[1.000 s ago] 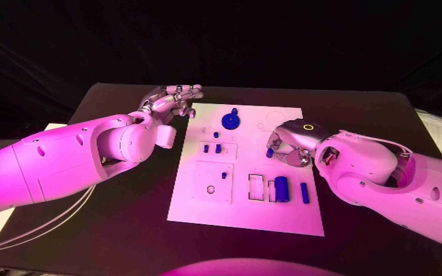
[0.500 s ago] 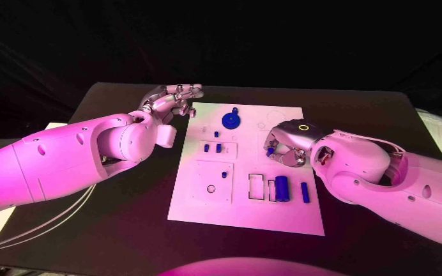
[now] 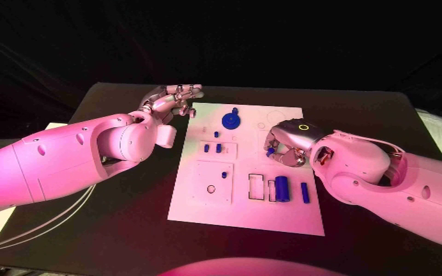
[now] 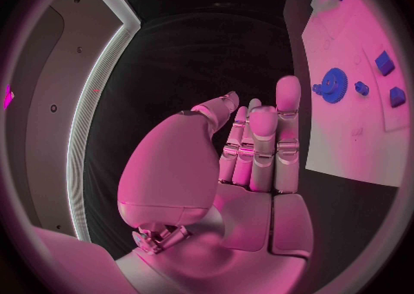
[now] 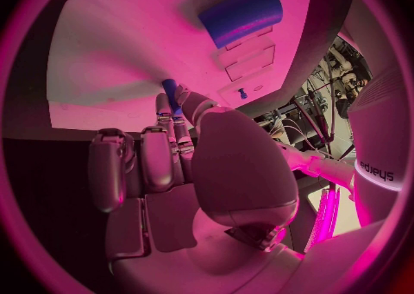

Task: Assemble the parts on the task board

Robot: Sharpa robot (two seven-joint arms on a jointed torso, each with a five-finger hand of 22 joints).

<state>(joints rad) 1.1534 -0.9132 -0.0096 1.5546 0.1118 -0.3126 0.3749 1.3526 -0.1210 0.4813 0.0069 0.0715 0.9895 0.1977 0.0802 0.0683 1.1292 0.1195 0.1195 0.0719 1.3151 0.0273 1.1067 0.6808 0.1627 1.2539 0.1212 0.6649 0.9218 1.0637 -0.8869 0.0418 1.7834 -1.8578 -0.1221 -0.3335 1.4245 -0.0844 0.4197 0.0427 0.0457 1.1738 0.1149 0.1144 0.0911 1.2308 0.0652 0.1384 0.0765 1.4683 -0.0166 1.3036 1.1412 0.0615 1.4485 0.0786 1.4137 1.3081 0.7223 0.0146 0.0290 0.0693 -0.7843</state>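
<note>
Black table (image 3: 110, 225) under a dark backdrop carries the white task board (image 3: 244, 212), with the blue parts on it: one gear (image 3: 230, 121), one thick cylinder (image 3: 281, 188), one slim pin (image 3: 304, 191) and four small blocks (image 3: 213, 149). Over the board's right side, the right hand (image 3: 285, 145) pinches a small blue peg (image 5: 170, 92) between thumb and fingertips, its wrist band reading "sharpa". Beside the board's far left corner, the left hand (image 3: 173, 101) hovers with loosely spread fingers, holding nothing.

One white task board (image 3: 241, 215); one blue gear (image 3: 230, 121); one blue cylinder (image 3: 281, 189); two hands.
</note>
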